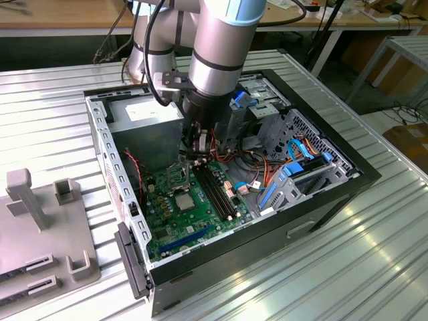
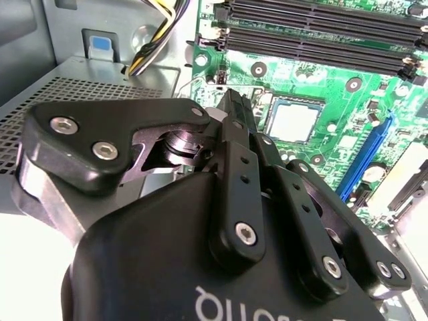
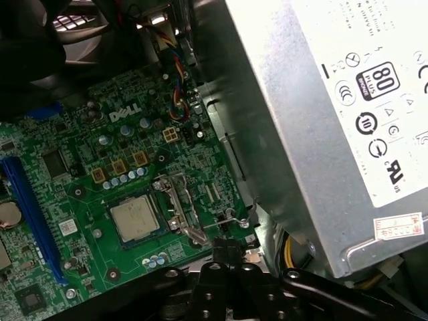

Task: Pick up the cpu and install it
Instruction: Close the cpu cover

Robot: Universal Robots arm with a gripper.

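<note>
The hand (image 1: 198, 155) hangs low inside the open computer case (image 1: 348, 175), just above the green motherboard (image 1: 175, 217). In the second wrist view its black fingers (image 2: 235, 127) look drawn together into one narrow tip with nothing between them, and in the first wrist view that tip (image 3: 226, 251) hovers right beside the raised metal frame (image 3: 179, 207) of the socket.

And there is the cpu (image 3: 134, 219), a pale silvery square lying flat in its socket on the board, just beside that lifted frame and clear of the hand. In the second wrist view the cpu (image 2: 292, 122) sits beyond the fingertips, apart from them, with the long black memory slots (image 2: 321, 30) running further off. In the exterior view the cpu (image 1: 184, 202) shows as a small pale square in the middle of the board, below the hand.

Next to the hand stands the grey power supply (image 3: 321, 120), a big metal box against the case wall. Blue drive brackets (image 1: 294, 177) and bundled cables crowd the case on the exterior view's right. The whole case lies on its side on a ribbed metal tabletop (image 1: 334, 267), and a grey fixture (image 1: 40, 227) with upright posts sits at the exterior view's left.
</note>
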